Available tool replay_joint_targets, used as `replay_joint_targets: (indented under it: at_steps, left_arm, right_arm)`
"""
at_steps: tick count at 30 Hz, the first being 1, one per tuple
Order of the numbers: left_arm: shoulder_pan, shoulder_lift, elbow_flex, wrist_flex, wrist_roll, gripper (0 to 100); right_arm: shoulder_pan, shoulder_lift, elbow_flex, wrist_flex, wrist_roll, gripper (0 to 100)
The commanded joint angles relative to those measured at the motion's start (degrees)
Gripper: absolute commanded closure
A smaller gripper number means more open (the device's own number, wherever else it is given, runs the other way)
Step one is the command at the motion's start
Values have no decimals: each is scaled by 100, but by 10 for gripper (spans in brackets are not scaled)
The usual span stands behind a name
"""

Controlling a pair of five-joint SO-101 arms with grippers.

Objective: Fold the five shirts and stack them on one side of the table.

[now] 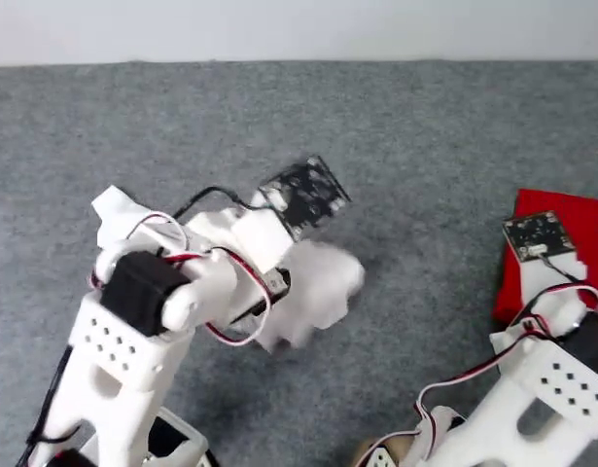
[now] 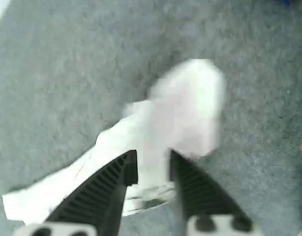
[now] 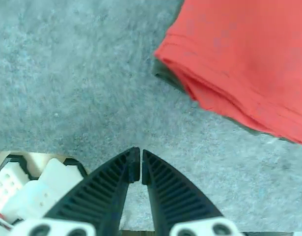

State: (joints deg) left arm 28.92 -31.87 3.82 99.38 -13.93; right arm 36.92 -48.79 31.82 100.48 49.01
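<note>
A white shirt lies crumpled on the grey table left of centre, with one part sticking out behind the left arm. In the left wrist view, my left gripper is slightly open around a fold of this white shirt, whose far end is raised and blurred. A folded red shirt rests at the table's right edge. My right gripper is shut with nothing in it, hovering over bare table a short way from the red shirt.
The grey felt table top stretches bare across the back and between the two arms. The right arm's white base sits close behind its gripper, at the table's front edge.
</note>
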Motion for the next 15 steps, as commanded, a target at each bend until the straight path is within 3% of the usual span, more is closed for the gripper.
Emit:
replay_joint_targets:
  at_steps: [1, 4, 8, 15]
  left_arm:
    - [-316, -457, -4, 105, 273, 808]
    - [-536, -730, 13, 105, 237, 808]
    - [-1081, -862, 75, 105, 246, 809]
    - [-2163, -879, 567, -18, 193, 879]
  right_arm:
    - [-40, -110, 9, 224, 18, 990]
    - [-57, -110, 9, 224, -149, 990]
    - [-637, -101, 9, 224, -774, 990]
    - [-3187, 277, 9, 180, -2558, 989]
